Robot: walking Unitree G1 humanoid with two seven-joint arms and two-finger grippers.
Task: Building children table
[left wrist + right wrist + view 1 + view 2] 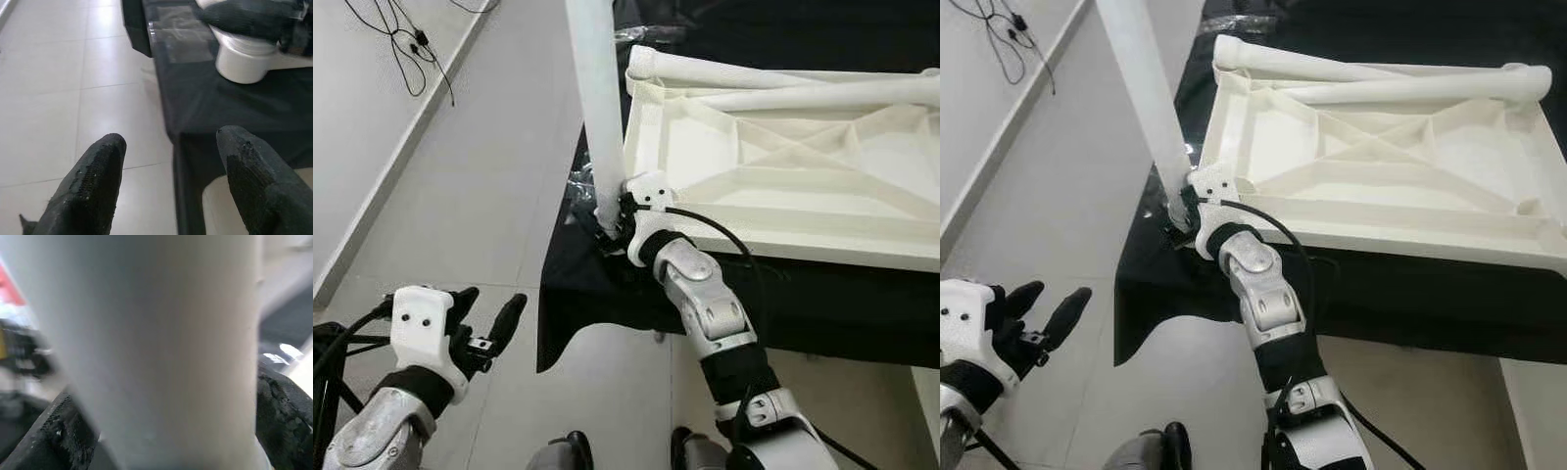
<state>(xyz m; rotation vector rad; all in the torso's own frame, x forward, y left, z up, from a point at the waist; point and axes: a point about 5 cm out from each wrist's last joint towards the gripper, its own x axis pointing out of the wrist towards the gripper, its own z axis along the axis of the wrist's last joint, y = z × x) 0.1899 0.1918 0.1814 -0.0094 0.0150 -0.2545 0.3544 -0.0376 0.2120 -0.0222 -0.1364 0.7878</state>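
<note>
Left hand (487, 328) spread over pale tiled floor (480, 176); black-draped table (607, 284) beside.

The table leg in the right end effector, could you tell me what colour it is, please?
White, clearest in the left eye view: table leg.

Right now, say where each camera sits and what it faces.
Left and right eye views: head, looking down at upturned tabletop; both arms show.
Left wrist view: along open left gripper, toward floor and black cloth.
Right wrist view: right gripper shut on table leg.
Shared: leg, cloth.
</note>
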